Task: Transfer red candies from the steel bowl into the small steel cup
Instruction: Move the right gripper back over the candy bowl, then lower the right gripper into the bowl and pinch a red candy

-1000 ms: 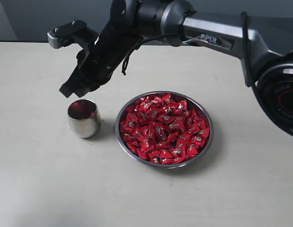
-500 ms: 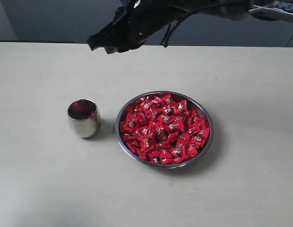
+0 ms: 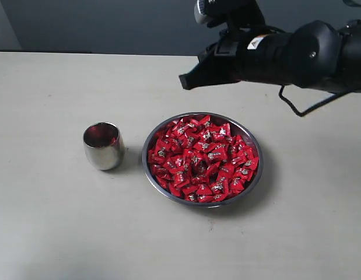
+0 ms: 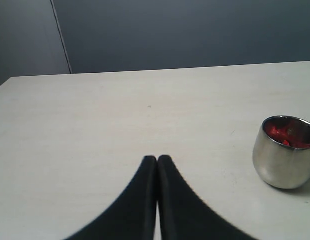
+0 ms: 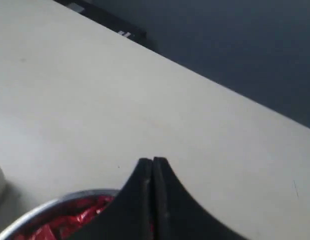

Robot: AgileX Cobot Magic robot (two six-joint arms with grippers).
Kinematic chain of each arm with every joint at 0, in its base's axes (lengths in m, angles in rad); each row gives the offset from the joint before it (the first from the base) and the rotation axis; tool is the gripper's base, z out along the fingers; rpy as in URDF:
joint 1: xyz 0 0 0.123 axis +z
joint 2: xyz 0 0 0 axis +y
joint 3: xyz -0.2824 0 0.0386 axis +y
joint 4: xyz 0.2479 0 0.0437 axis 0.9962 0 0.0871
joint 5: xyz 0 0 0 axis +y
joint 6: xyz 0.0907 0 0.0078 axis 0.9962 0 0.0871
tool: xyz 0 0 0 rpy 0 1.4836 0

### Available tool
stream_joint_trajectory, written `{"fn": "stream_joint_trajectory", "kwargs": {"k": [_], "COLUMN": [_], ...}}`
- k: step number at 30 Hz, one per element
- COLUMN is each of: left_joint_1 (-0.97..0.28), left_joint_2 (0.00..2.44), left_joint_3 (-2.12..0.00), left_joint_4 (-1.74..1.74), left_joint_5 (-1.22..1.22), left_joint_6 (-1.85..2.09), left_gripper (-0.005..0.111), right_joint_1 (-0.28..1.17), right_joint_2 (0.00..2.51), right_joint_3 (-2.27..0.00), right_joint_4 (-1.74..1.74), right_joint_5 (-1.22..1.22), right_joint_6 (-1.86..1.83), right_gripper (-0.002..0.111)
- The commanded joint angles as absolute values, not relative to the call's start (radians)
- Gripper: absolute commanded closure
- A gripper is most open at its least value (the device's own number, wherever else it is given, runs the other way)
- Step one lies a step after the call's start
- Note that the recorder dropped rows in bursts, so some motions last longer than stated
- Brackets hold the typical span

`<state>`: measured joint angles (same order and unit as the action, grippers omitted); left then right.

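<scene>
The steel bowl point(image 3: 252, 184) sits mid-table, heaped with red candies point(image 3: 203, 158). The small steel cup point(image 3: 102, 146) stands to its left with red candy inside point(image 4: 285, 135). My right gripper point(image 3: 185, 81) hangs in the air above and behind the bowl, pointing left, its jaws shut with nothing between them. In the right wrist view the gripper point(image 5: 152, 161) is shut over the bowl's rim point(image 5: 64, 199) and candies point(image 5: 82, 216). My left gripper point(image 4: 157, 159) is shut and empty, well above bare table to the side of the cup point(image 4: 284, 160); it does not show in the exterior view.
The pale table point(image 3: 58, 227) runs to a dark wall behind. A dark strip point(image 5: 112, 22) lies along the table's far edge in the right wrist view.
The right arm has swung from above the cup up and over to the right, and now hangs behind the bowl. Cup, bowl and candies have not moved.
</scene>
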<state>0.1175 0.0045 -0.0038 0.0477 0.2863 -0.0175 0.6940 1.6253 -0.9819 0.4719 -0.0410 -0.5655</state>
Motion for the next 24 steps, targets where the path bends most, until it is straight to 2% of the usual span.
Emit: {"fn": "stream_joint_trajectory", "kwargs": {"k": [1,7,15,24], "left_joint_1": [0.118,0.118,0.118,0.118], "left_joint_2": [0.000,0.000,0.000,0.000], "left_joint_3": [0.000,0.000,0.000,0.000], "left_joint_4": [0.045,0.045,0.045,0.045], "left_joint_5": [0.284,0.284,0.284,0.284], "left_joint_6": [-0.019,-0.019,-0.019,-0.019], "left_gripper": [0.106,0.106,0.106,0.106], "right_joint_1": [0.646,0.583,0.583,0.589], "right_joint_2": [1.617,1.617,1.629,1.655], "right_joint_3": [-0.893,-0.849,-0.857,-0.857], "right_joint_4": [0.470,0.468,0.391,0.510], "right_joint_5": [-0.067,-0.008,0.132,0.051], "right_joint_6": [-0.575,-0.577,-0.577,-0.577], "right_gripper": [0.109,0.109,0.109,0.109]}}
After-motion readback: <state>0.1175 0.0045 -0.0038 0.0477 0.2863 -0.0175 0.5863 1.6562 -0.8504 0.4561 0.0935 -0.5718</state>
